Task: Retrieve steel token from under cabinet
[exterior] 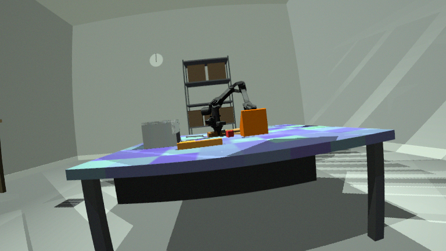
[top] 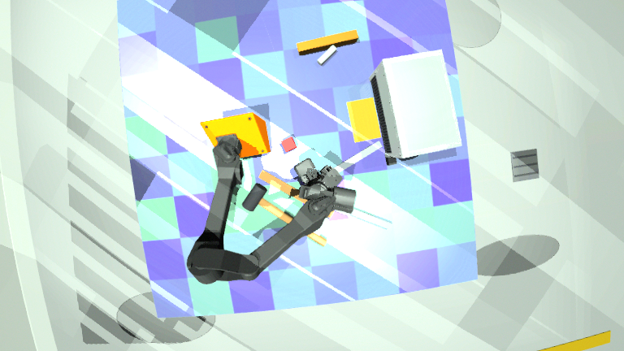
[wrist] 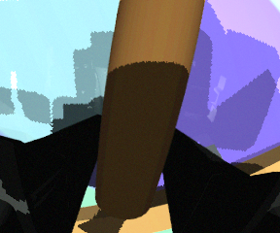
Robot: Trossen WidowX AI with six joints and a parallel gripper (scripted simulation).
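The pale cabinet (top: pixel 421 103) (exterior: pixel 158 135) stands at the right in the top view, dark vent slots facing the yellow marked area (top: pixel 363 119). I cannot make out the token. My gripper (top: pixel 314 186) (exterior: pixel 216 132) (wrist: pixel 134 128) is low over the table, shut on a round wooden handle (wrist: pixel 150 97); its rounded end lies over another wooden stick (top: pixel 275 181). A pale flat bar (top: pixel 361 156) extends from beneath the gripper toward the cabinet's lower front corner, roughly in line with the handle; their join is hidden.
A mallet (top: pixel 253 197) lies left of the gripper. A red cube (top: pixel 288 144) (exterior: pixel 229 133) and an orange block (top: pixel 234 128) (exterior: pixel 254 122) stand beyond. An orange bar (top: pixel 327 42) (exterior: pixel 200 143) and a small white block (top: pixel 327 55) lie at the back. Faint thin edges extend right of the gripper.
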